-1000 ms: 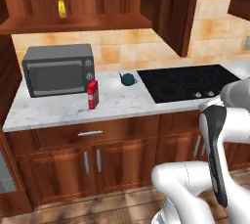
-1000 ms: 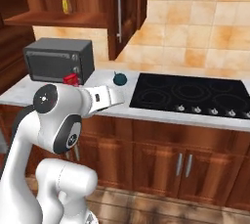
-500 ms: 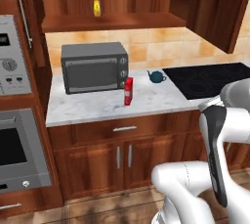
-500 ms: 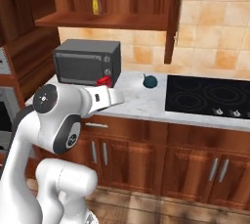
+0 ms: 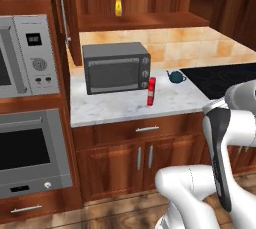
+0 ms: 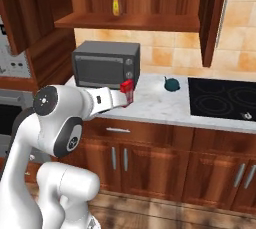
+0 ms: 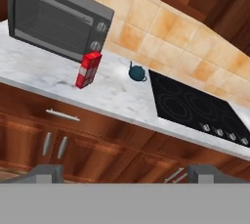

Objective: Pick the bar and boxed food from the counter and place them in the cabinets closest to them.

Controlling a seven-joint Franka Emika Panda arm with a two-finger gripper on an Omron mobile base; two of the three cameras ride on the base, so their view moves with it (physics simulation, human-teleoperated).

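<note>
The boxed food point(image 5: 151, 91) is a slim red carton standing upright on the marble counter point(image 5: 110, 108), just right of the toaster oven's front corner. In the right base view my arm covers the lower part of the carton point(image 6: 127, 86). Through the hand view the carton point(image 7: 88, 69) lies well ahead and up-left of my gripper point(image 7: 124, 173), which is open with nothing between its tips. Above the counter, the cabinets point(image 5: 140, 20) stand open, showing a plank shelf and a door with a long silver handle point(image 5: 62, 5). The bar is out of view.
A grey toaster oven point(image 5: 116, 66) sits at the counter's back. A yellow bottle point(image 5: 118, 4) stands on the shelf. A small teal teapot point(image 5: 175, 77) sits beside the black cooktop point(image 5: 225, 78). A built-in wall oven point(image 5: 27, 143) bounds the counter's left end.
The base has driven, so the whole scene has slid to the right in both base views; the wall oven has come into view. The carton still stands on the counter, and the arm keeps its pose.
</note>
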